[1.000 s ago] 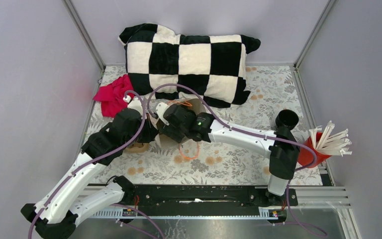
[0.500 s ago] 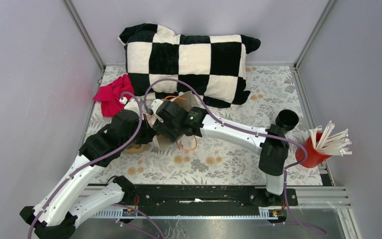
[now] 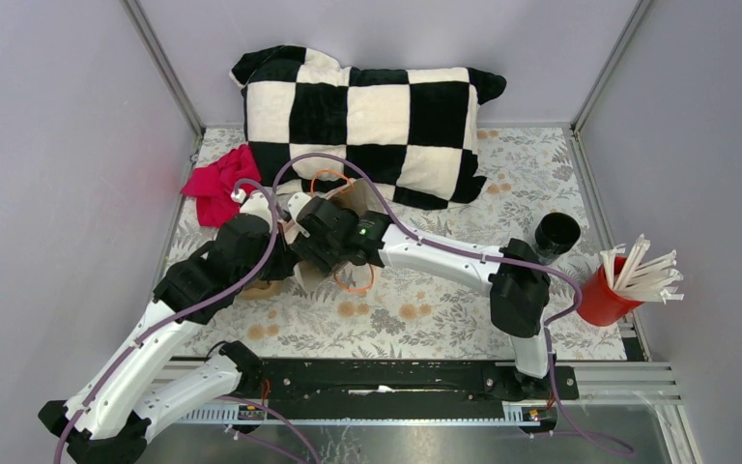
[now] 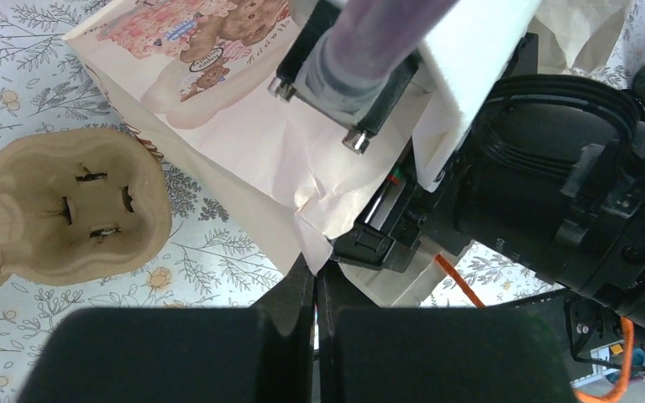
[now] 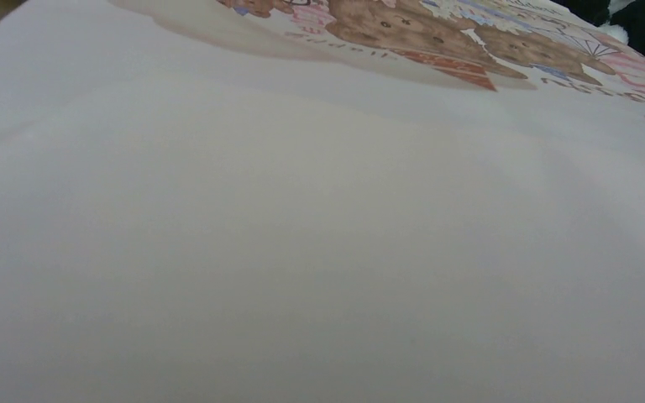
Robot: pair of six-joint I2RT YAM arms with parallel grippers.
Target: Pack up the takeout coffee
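- Pinching the paper bag (image 4: 243, 143) edge with clenched left gripper (image 4: 315, 281), lower centre.
- Cannot tell right gripper (image 3: 309, 232) state (buried in bag).
- See one takeout coffee cup (image 3: 557, 234) middle right on worktop (image 3: 425, 319); likely light, crushable, so grasp mid-wall gently.

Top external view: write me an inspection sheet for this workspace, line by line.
Surface: floral cloth, lying flat.
Job's things: one black cup upright at right; second not seen; paper bag between the arms.
Clutter: pulp carrier, chequered pillow, red cloth, red cup of straws.
Grippers: left gripper jaws shut on the bag's edge; right gripper jaws hidden by the bag.
Cables: purple cables loop over both arms.
Surroundings: plain walls, metal frame.
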